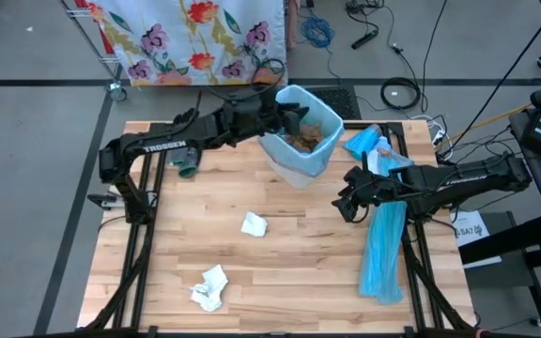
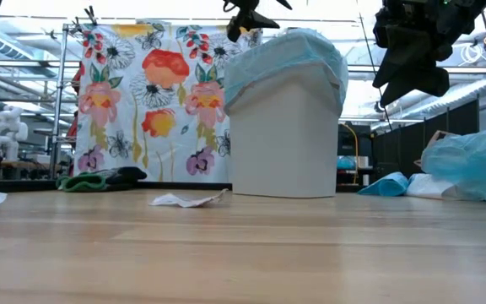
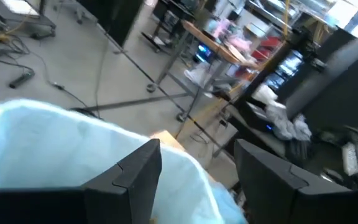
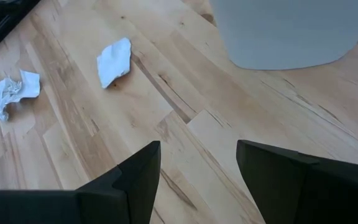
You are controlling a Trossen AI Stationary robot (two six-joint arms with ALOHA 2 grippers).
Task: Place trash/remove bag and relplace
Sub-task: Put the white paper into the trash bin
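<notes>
Crumpled white tissue [image 1: 209, 287] lies nearest, close to the table's [image 1: 299, 272] near edge, left of its middle, and a second white wad [image 1: 254, 223] rests near the centre of the tabletop; both are trash still to be collected. At the far edge stands the white bin [image 1: 299, 136], lined with a pale-blue bag [image 2: 285, 52], and brown paper wads [image 1: 303, 141] already lie inside it, so part of the clearing looks done. Above the bin's rim hangs the left gripper [image 1: 294, 111], its fingers apart and nothing between them, which suggests a piece has just been let go. Over the table's right side, near the bin, hovers the right gripper [image 1: 348, 202], fingers partly open and empty. Along the right edge lies a long light-blue plastic strip [image 1: 383, 249]. By my reckoning, two wads remain to pick up, and the bag has yet to be pulled out and replaced.
</notes>
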